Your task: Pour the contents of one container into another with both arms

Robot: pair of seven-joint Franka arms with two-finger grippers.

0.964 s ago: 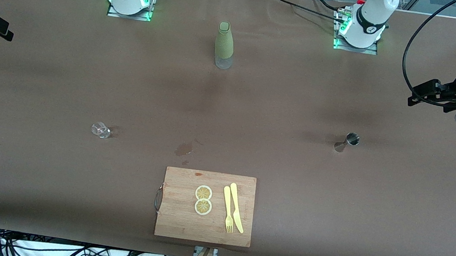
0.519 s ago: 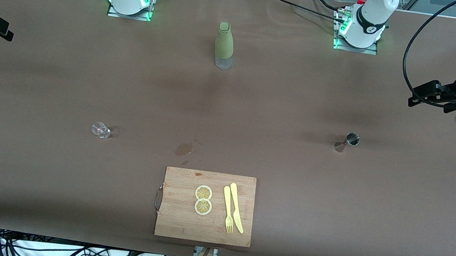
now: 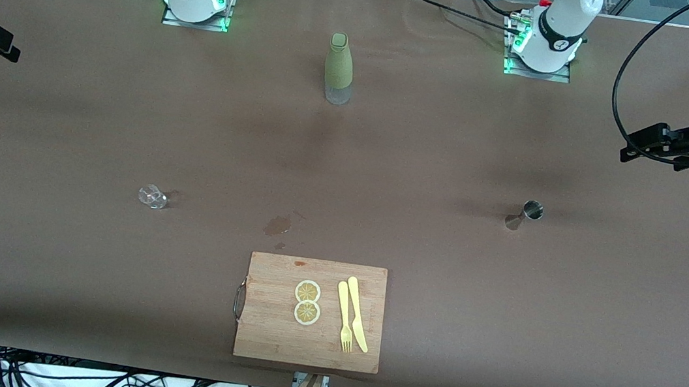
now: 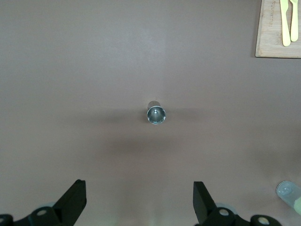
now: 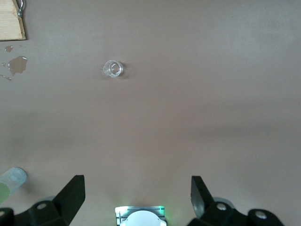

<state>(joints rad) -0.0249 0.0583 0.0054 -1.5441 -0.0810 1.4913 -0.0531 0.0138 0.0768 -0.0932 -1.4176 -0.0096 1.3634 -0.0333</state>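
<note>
The small steel jigger (image 3: 532,211) stands upright on the brown table toward the left arm's end; in the left wrist view its round mouth (image 4: 156,115) faces up. The small clear glass (image 3: 152,196) stands toward the right arm's end and also shows in the right wrist view (image 5: 113,69). My left gripper (image 3: 633,145) hangs open, high over the table's edge at the left arm's end, well apart from the jigger, with nothing between its fingers (image 4: 138,190). My right gripper (image 3: 10,50) hangs open over the edge at the right arm's end, with nothing between its fingers (image 5: 137,187).
A tall olive-green bottle (image 3: 338,69) stands between the two bases. A wooden cutting board (image 3: 265,328) with two lemon slices (image 3: 307,302) and a yellow fork and knife (image 3: 352,315) lies near the front edge. A wet spot (image 3: 277,225) lies just above it.
My left gripper has drawn back slightly toward the table's edge at the left arm's end. The right arm, jigger and glass have not moved.
</note>
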